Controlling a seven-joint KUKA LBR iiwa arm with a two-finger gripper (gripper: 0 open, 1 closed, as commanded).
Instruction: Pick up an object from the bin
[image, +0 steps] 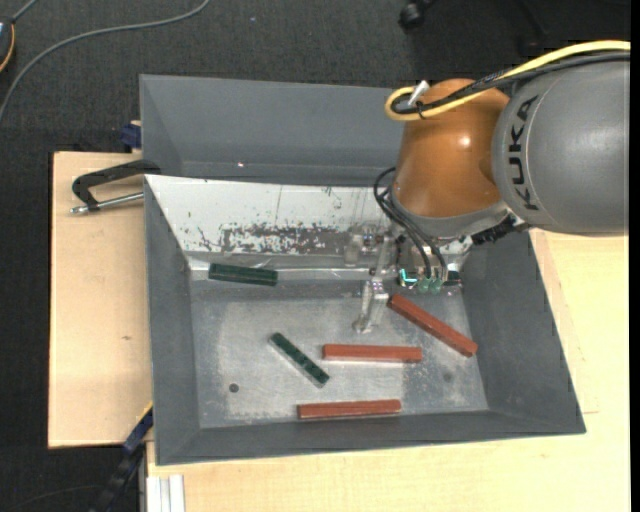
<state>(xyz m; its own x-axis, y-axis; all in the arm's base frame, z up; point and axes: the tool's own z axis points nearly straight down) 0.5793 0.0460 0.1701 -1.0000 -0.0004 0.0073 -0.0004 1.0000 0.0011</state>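
Note:
My gripper (367, 316) hangs low over the right half of the bin floor, under the arm's orange cover. Just right of it lies a red-brown bar (432, 324), slanting down to the right, with its upper end close to the gripper; whether they touch I cannot tell. A second red-brown bar (372, 352) lies flat just below the gripper. Left of that, a short dark green bar (299, 359) lies on a diagonal.
A third red-brown bar (349, 408) lies along the front wall. Another dark green bar (242, 274) rests at the foot of the back wall on the left. A small dark speck (234, 389) sits at the front left. The arm covers the bin's back right corner.

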